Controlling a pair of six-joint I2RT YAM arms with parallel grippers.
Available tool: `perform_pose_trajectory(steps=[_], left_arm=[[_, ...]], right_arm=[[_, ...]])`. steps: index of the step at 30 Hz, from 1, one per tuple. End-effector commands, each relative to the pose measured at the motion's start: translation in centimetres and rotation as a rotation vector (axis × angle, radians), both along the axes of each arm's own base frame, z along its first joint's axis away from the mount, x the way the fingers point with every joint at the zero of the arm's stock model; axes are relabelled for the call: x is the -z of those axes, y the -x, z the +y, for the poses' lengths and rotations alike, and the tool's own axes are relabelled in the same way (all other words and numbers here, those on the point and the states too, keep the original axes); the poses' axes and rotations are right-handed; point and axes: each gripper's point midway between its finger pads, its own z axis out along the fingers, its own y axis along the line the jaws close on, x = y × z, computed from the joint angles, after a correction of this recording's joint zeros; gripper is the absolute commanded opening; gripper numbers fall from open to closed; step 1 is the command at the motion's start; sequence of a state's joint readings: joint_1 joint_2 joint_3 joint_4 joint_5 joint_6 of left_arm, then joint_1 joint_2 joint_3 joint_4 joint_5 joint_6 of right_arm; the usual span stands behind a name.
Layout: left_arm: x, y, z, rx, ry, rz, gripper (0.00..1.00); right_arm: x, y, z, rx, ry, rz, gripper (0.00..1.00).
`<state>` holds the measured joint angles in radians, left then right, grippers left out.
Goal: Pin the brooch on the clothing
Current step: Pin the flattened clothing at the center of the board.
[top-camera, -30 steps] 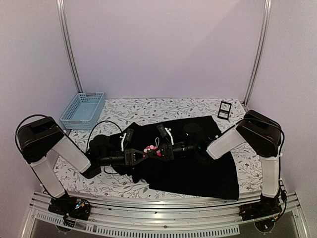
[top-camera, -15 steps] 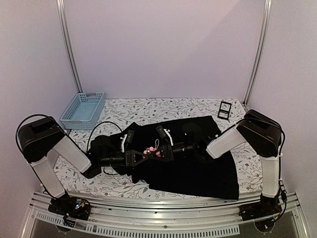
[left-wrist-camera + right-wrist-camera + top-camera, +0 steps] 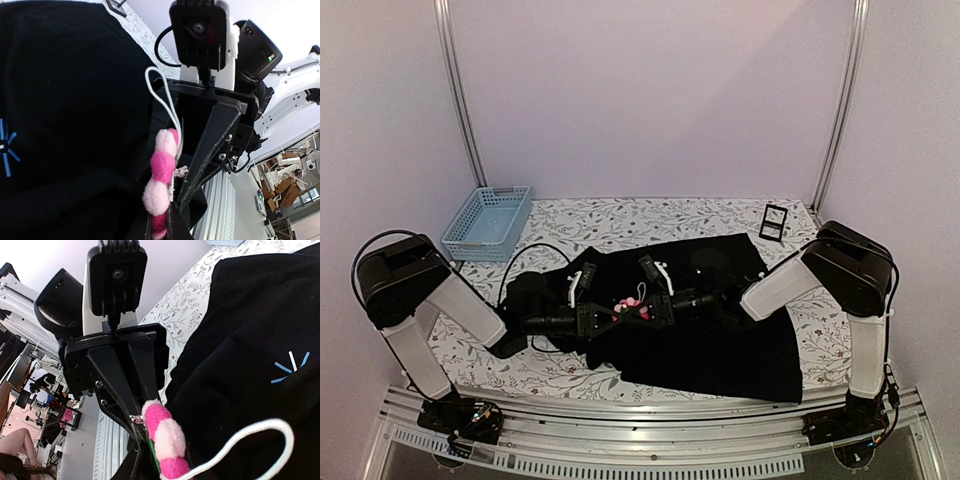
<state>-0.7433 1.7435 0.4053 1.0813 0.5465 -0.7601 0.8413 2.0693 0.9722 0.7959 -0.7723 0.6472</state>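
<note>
Both arms reach low and inward over the black shirt (image 3: pixel 720 350), which lies close to the counter's (image 3: pixel 620 215) near edge. Left jaws and right jaws meet tip to tip — both clamped on the pink flower brooch (image 3: pixel 628 300); black shirt behind.

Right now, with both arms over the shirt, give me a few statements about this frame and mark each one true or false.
1. The brooch sits between the tips of the left gripper and the right gripper, above the black shirt. True.
2. The blue basket stands at the far right. False: it is at the far left, and the small black stand is at the far right.
3. A white cord loop runs out from the brooch. True.
4. The brooch covers the shirt's blue emblem. False: the emblem shows bare, apart from the brooch.
5. The left gripper is wide open, clear of the brooch. False: it is shut on the brooch.
</note>
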Motion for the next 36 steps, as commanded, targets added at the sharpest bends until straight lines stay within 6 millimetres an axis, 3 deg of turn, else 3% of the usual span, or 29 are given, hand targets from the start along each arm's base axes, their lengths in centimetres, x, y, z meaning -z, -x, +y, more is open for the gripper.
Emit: perform_pose_trajectory(steps=[1, 7, 14, 20, 36], left_arm=[[-3.0, 1.5, -1.7, 0.096, 0.073, -0.094, 0.0], [-3.0, 1.5, -1.8, 0.102, 0.068, -0.096, 0.0], [-3.0, 1.6, -1.7, 0.102, 0.066, -0.099, 0.0], [-3.3, 1.8, -1.8, 0.116, 0.07, -0.111, 0.0], [-3.5, 2.1, -2.0, 0.137, 0.072, -0.128, 0.0]], right_arm=[[0.1, -0.9, -1.1, 0.067, 0.013, -0.001, 0.26], [-0.8, -0.3, -0.6, 0.045, -0.015, -0.042, 0.3], [-0.3, -0.2, -0.2, 0.043, 0.021, -0.06, 0.32], [0.5, -1.2, -0.4, 0.093, 0.064, -0.036, 0.24], [1.9, -3.4, -1.8, 0.201, 0.136, 0.05, 0.15]])
